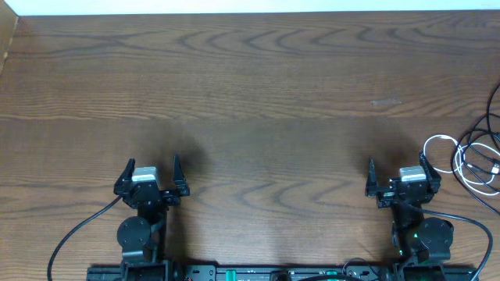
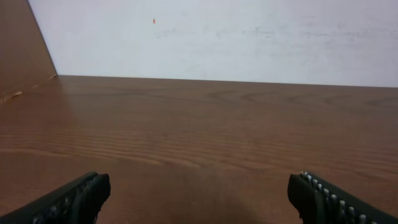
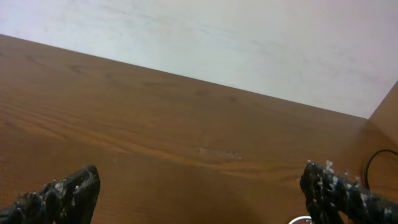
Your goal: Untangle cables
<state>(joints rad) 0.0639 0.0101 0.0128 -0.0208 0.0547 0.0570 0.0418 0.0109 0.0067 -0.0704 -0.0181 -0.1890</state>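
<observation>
Left gripper (image 1: 152, 162): is sitting in the lower left of the overhead view, fingers spread wide apart and holding nothing; in its own wrist view only bare wood is showing between the two fingertips (image 2: 81, 194).
Right gripper (image 1: 396, 162): is sitting in the lower right of the overhead view, likewise spread wide and gripping nothing.
Cables (image 1: 473, 160): are lying in a loose tangle at the right edge of the overhead frame, just beside the right gripper but apart from it.
White cable (image 1: 439, 137): is looping on the side of the tangle nearest that gripper.
Black cables (image 1: 475, 136): are curling over and beyond the white one, running out of frame.
Table (image 1: 250, 78): is spreading dark wood grain across the frame.
Wall (image 2: 217, 37): is standing pale behind the table's far edge.
</observation>
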